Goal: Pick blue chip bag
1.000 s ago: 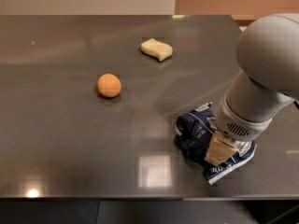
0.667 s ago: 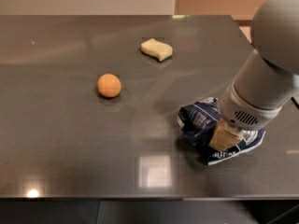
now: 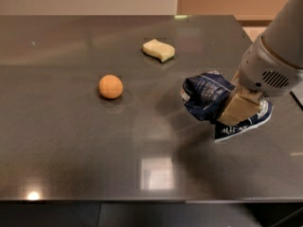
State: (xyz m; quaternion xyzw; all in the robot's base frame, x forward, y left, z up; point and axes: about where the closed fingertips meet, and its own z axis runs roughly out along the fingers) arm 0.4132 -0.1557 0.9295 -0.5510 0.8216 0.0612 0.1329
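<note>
The blue chip bag (image 3: 207,97) is a crumpled navy foil bag with white lettering, at the right of the dark table (image 3: 71,141). My gripper (image 3: 233,113) comes in from the right edge and is shut on the bag. One tan finger (image 3: 240,107) presses across the bag's right half, and the bag's lower end (image 3: 241,124) sticks out beneath it. The bag hangs in the gripper a little above the table surface, with a faint shadow below and to its left. The other finger is hidden behind the bag.
An orange ball-shaped fruit (image 3: 111,86) lies left of the bag at mid table. A pale yellow sponge (image 3: 159,50) lies further back. The table's right edge (image 3: 296,98) runs close behind the arm, and the front edge is near the bottom.
The gripper and the bag in it have risen off the table and shifted slightly right. The orange fruit and the sponge have not moved.
</note>
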